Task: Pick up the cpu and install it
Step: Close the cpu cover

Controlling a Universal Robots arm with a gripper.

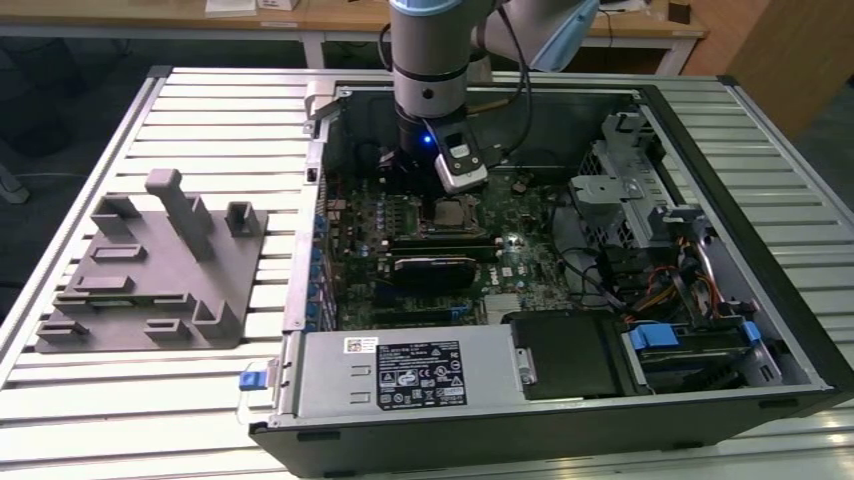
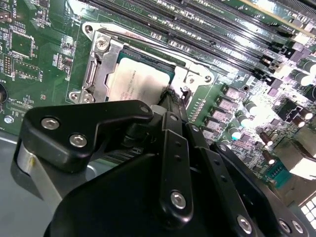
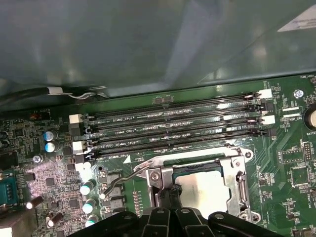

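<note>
Silver-grey metal, flat and square: in the exterior view the cpu (image 1: 458,212) lies in the motherboard (image 1: 521,255) socket inside the computer case (image 1: 561,435). The gripper (image 1: 458,185) stands directly over it, and a grey plastic block (image 1: 154,270) sits outside the case.

Second wrist view: the cpu (image 2: 133,81) sits within the socket frame (image 2: 98,64). The gripper (image 2: 173,96) is at its edge, jaws apparently pressed together.

First wrist view: the gripper (image 3: 170,193) overlaps one side of the cpu (image 3: 207,185), with memory slots (image 3: 173,128) beside the socket.

metal socket frame (image 2: 98,74) tight around the cpu (image 2: 136,81), memory slots (image 3: 173,131) just beside
</note>
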